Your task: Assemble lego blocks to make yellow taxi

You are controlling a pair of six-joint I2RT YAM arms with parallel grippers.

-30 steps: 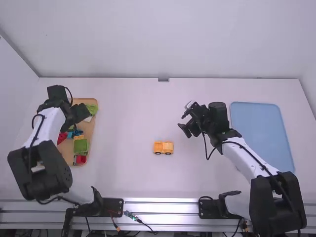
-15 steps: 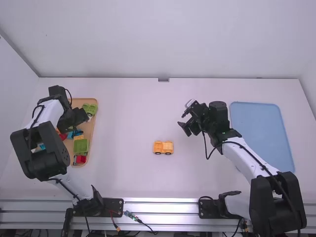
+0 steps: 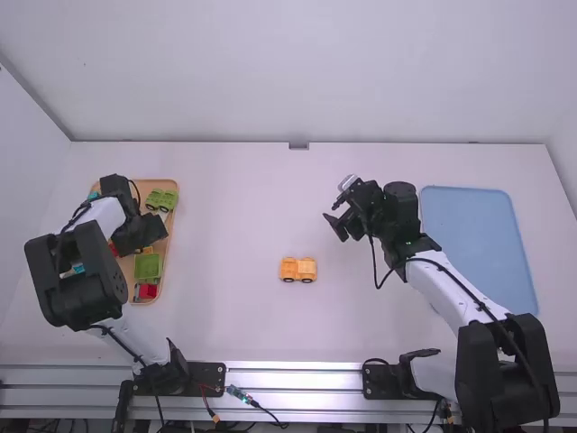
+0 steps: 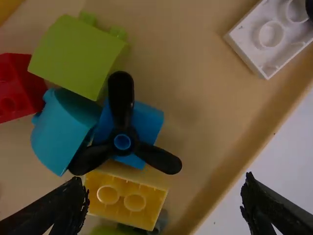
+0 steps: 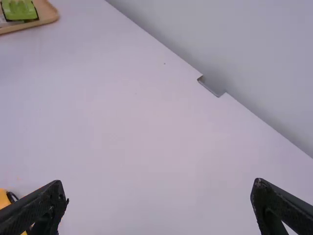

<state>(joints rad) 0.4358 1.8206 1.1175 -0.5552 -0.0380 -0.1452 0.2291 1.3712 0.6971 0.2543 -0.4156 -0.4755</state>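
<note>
Empty between its parted fingertips, the left pincer [image 4: 164, 180] stood over the tray [image 3: 155, 183]. Over the last second it had slid along the tray towards the robot's side, so that the green car [image 3: 160, 199] lay fully in sight and the yellow block [image 4: 125, 200] was now partly under the fingers in the high view. That looked like a search for the next taxi part, with the yellow block the likeliest pick; nothing had yet been added to the car.

The yellow car base [image 3: 298, 270] sat upright on the open table, a little left of the right pincer [image 5: 159, 183]. Its long axis ran left to right, wheels showing along the near side; which end was its front, I could not tell.

The loose yellow block lay with its hollow underside apparently up, so it would probably need turning before it could be pressed on. Close beside it was a blue block [image 4: 146, 122] with a black propeller [image 4: 164, 159], which could snag a descending finger. The right pincer, also apart and empty, hung beyond the car base. Farther right lay the blue mat [image 3: 478, 248].
</note>
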